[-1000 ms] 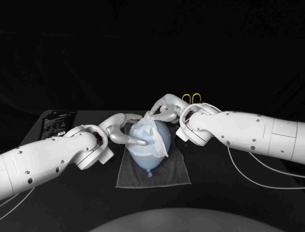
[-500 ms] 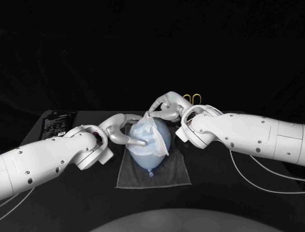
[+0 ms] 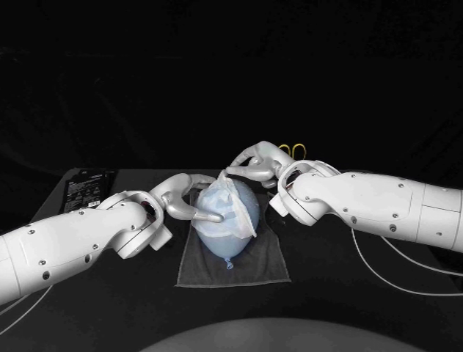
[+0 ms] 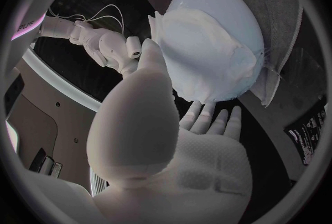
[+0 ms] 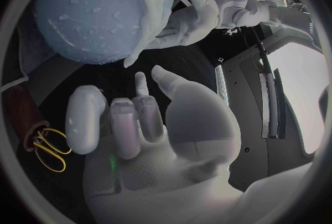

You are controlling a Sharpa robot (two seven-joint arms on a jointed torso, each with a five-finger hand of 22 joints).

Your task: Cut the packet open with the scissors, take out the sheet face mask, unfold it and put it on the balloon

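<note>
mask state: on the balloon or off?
On. The sheet mask lies draped over the balloon, covering much of its upper side; the left hand touches it. Whether it is fully smoothed out, cannot tell.

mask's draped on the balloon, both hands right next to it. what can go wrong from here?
1. The sheet mask sits lopsided on the balloon, with one corner standing free near the open fingers of the right hand. It may slide or fold over.
2. The balloon lies loose on the grey cloth, and the left hand touches the mask at its side. A firm push could roll it.
</note>
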